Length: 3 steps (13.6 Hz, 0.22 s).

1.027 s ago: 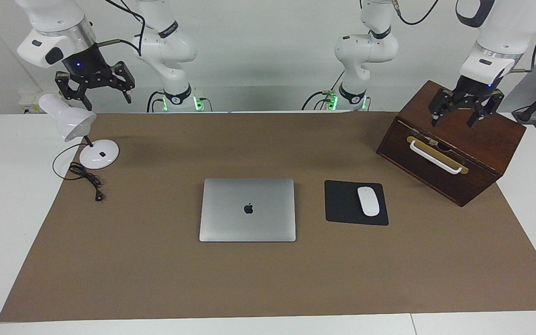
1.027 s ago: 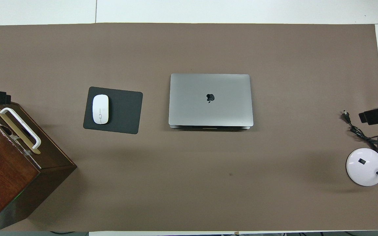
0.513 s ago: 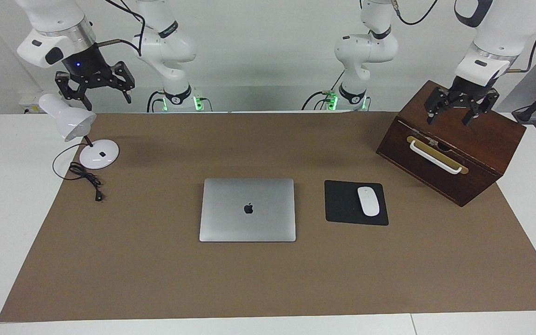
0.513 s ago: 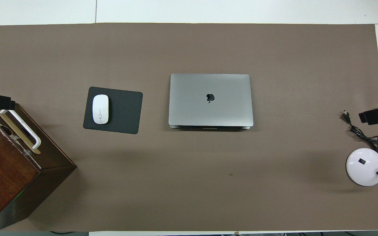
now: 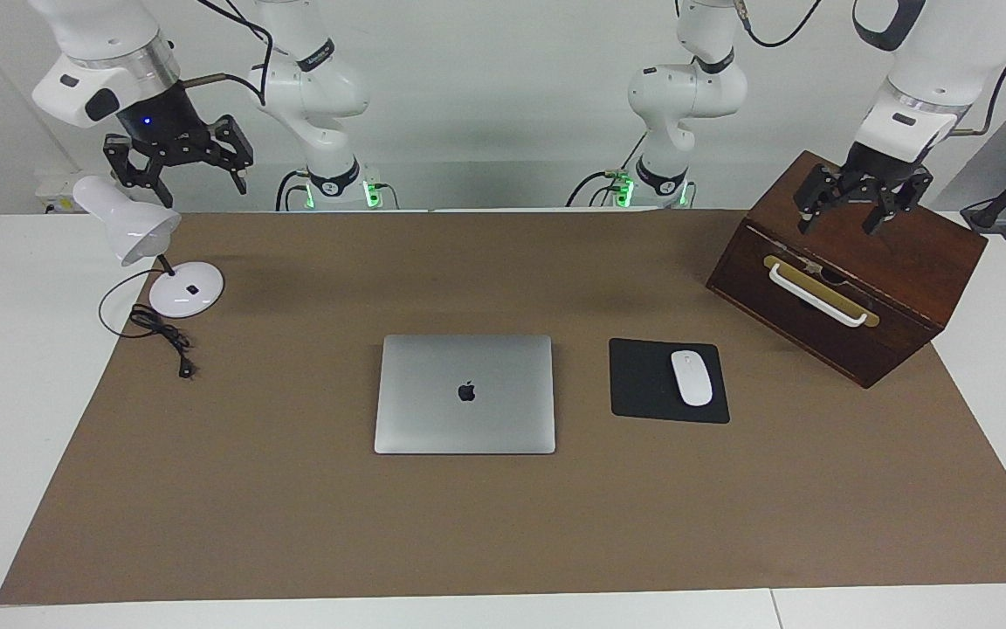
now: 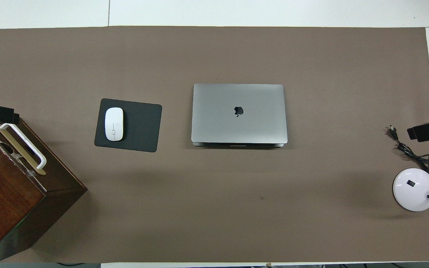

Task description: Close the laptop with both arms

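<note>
Your left gripper [image 5: 847,212] hangs over the wooden box [image 5: 852,279], fingers spread, holding nothing. Your right gripper [image 5: 180,170] is up over the desk lamp [image 5: 132,229], fingers spread too. The laptop [image 5: 465,393] lies shut, mid-mat, beside the mouse pad [image 5: 647,384], well apart from the box.

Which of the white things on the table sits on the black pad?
The mouse lies on the mouse pad, beside the laptop. The lamp stands on the brown mat at the right arm's end.
</note>
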{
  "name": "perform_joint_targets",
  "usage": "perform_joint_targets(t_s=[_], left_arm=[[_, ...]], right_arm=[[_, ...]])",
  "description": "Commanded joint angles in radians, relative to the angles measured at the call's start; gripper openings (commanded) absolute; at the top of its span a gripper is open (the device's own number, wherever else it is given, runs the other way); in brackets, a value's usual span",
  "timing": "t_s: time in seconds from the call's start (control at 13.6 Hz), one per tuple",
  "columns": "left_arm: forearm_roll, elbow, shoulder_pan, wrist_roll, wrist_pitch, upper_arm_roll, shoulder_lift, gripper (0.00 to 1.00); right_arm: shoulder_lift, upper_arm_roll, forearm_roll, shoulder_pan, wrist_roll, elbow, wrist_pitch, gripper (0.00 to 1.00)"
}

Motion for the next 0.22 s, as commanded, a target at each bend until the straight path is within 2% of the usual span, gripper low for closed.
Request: perform_joint_targets(t_s=[0.0, 0.15], left_arm=[[-0.011, 0.008, 0.003, -0.016, -0.022, -0.004, -0.001, 1.0], [-0.011, 0.01, -0.005, -0.016, -0.023, 0.005, 0.007, 1.0]], right_arm=[[0.0, 0.006, -0.015, -0.008, 0.02, 0.005, -0.008, 1.0], [0.0, 0.006, -0.016, -0.008, 0.02, 0.005, -0.008, 1.0]])
